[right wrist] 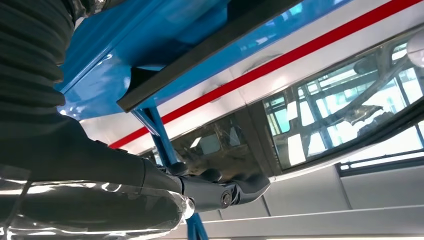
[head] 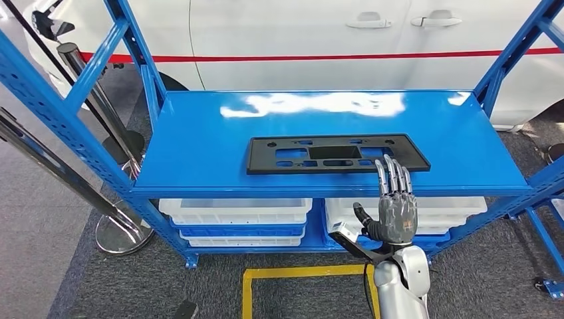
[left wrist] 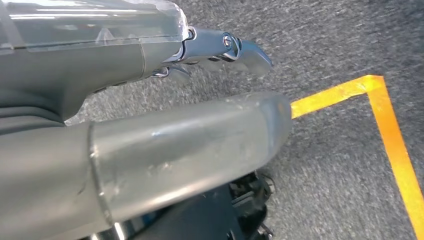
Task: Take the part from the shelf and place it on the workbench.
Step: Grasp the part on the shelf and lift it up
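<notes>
The part [head: 336, 153] is a flat black plastic plate with several cut-outs, lying across the middle of the blue shelf's [head: 199, 146] top board. My right hand [head: 394, 209] is raised in front of the shelf's front edge, near the part's right end, with its fingers straight and apart, holding nothing. Its fingertips [head: 391, 166] overlap the part's near edge. From below, the right wrist view shows the part's dark edge [right wrist: 200, 55] above my right hand [right wrist: 220, 192]. My left hand [left wrist: 175, 135] hangs over the grey floor with its fingers extended and nothing in it.
White bins [head: 236, 211] sit on the lower shelf level. A white car [head: 299, 33] with a red stripe stands right behind the shelf. Blue uprights [head: 143, 60] frame both sides, and a chrome stanchion [head: 120, 229] stands at the left. Yellow floor tape [head: 299, 272] marks the carpet.
</notes>
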Available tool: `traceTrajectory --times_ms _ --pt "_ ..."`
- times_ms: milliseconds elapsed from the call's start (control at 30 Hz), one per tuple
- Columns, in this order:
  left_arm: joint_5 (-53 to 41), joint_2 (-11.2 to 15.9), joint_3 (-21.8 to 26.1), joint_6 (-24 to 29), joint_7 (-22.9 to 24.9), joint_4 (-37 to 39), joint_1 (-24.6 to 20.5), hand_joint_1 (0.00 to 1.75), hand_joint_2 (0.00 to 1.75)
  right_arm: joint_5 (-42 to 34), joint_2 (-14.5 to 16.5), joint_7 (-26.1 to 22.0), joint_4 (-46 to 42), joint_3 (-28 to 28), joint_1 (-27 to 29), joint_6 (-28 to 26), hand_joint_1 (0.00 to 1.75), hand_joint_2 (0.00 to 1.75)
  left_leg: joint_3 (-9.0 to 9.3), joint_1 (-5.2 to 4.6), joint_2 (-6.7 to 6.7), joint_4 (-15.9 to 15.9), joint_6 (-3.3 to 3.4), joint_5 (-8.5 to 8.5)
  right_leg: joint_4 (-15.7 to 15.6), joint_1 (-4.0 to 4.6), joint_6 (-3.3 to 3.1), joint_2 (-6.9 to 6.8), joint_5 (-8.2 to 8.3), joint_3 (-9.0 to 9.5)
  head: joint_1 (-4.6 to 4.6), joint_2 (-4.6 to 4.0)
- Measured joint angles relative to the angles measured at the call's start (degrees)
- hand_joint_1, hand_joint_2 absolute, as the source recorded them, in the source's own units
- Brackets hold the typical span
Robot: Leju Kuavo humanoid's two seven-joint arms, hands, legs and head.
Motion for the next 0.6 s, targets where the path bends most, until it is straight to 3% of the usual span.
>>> traceTrajectory --times_ms 100,200,233,267,300,333,367,433,467,600 --pt "0.0 0.0 -0.1 0.0 0.0 0.0 -0.1 0.00 0.00 1.5 -0.2 1.6 0.2 -0.1 0.0 0.0 0.00 1.75 0.18 0.24 0.01 -0.7 1.11 0.56 0.9 -0.12 0.87 0.03 -0.77 -0.37 0.02 0.00" --pt "0.0 -0.1 -0.4 0.0 0.0 0.0 -0.3 0.00 0.00 2.1 -0.7 2.7 0.6 -0.1 0.2 0.0 0.00 1.75 0.29 0.34 0.10 -1.1 1.83 0.84 9.3 -0.40 1.52 0.01 -5.43 -4.44 0.03 0.00" --pt "0.0 -0.1 -0.4 0.0 0.0 -0.1 -0.4 0.00 0.00 2.1 -0.8 2.8 0.7 -0.1 0.3 0.0 0.00 1.75 0.27 0.32 0.10 -1.1 1.88 0.82 12.6 -0.46 1.67 0.01 -6.64 -6.16 0.02 0.00" --pt "0.0 -0.1 -0.5 0.0 0.0 -0.1 -0.4 0.00 0.00 2.1 -1.0 2.9 0.9 -0.1 0.5 0.0 0.00 1.75 0.27 0.30 0.09 -1.1 1.89 0.80 14.5 -0.49 1.75 0.00 -6.85 -7.22 0.03 0.00" --pt "0.0 -0.1 -0.5 0.0 0.0 -0.1 -0.3 0.00 0.00 2.1 -1.1 2.9 1.0 -0.1 0.6 0.0 0.00 1.75 0.31 0.29 0.06 -1.1 1.86 0.77 14.4 -0.50 1.76 0.00 -5.95 -7.31 0.03 0.00" --pt "0.0 -0.2 -0.5 0.0 0.0 -0.1 -0.3 0.00 0.00 2.1 -1.2 2.9 1.1 -0.1 0.7 0.0 0.00 1.75 0.40 0.29 0.03 -1.1 1.80 0.72 12.1 -0.51 1.67 0.00 -4.11 -6.32 0.03 0.00" --pt "0.0 -0.2 -0.5 0.0 0.0 -0.1 -0.3 0.00 0.00 2.1 -1.3 2.9 1.2 -0.1 0.6 0.0 0.00 1.75 0.53 0.29 0.00 -1.1 1.70 0.63 8.3 -0.51 1.50 0.00 -1.91 -4.51 0.03 0.00" --pt "0.0 -0.3 -0.6 0.0 0.0 -0.1 -0.4 0.00 0.00 2.4 -1.4 3.0 1.2 -0.1 0.6 0.0 0.00 1.75 0.61 0.07 -0.03 -0.9 1.33 0.40 1.7 -0.27 1.07 0.03 0.61 -1.36 0.02 0.00" --pt "0.0 -0.3 -0.7 0.0 0.0 -0.1 -0.4 0.00 0.00 2.5 -1.5 3.1 1.2 -0.1 0.6 0.0 0.00 1.75 0.60 -0.03 -0.04 -0.9 1.10 0.32 0.0 -0.13 0.87 0.06 0.89 -0.64 0.02 0.00" --pt "0.0 -0.3 -0.9 0.0 -0.2 -0.2 -0.4 0.00 0.00 2.6 -1.6 3.3 1.3 -0.1 0.6 0.0 0.00 1.75 0.41 -0.01 -0.02 -0.2 0.01 -0.56 -0.9 -0.24 -0.26 0.10 0.96 -0.27 0.00 0.00"
